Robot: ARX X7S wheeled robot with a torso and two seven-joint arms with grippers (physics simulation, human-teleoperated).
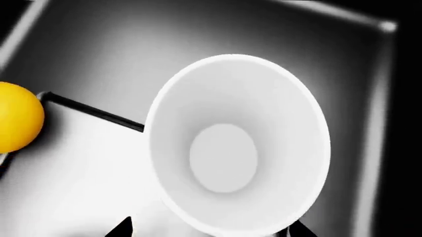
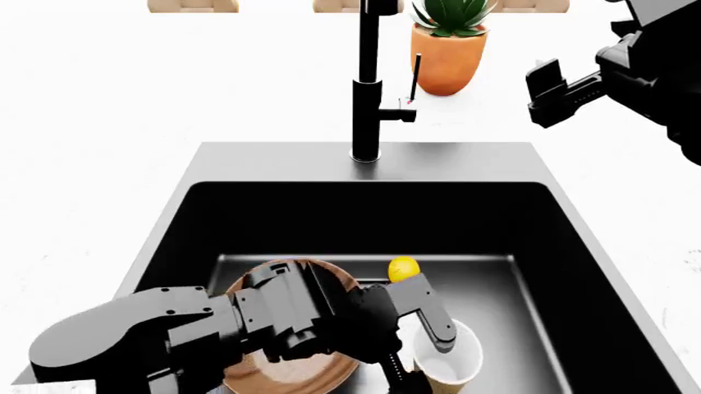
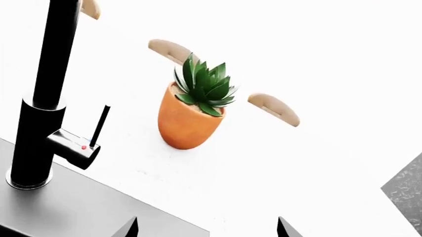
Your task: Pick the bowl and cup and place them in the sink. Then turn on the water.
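With the left gripper open and the cup let go low inside the sink, just beside the bowl already lying there, the placing step looks nearly done; the next move is to lift clear of the basin walls. Beyond, the right gripper, its 2 fingers apart and empty, hangs near the faucet lever with open counter around.
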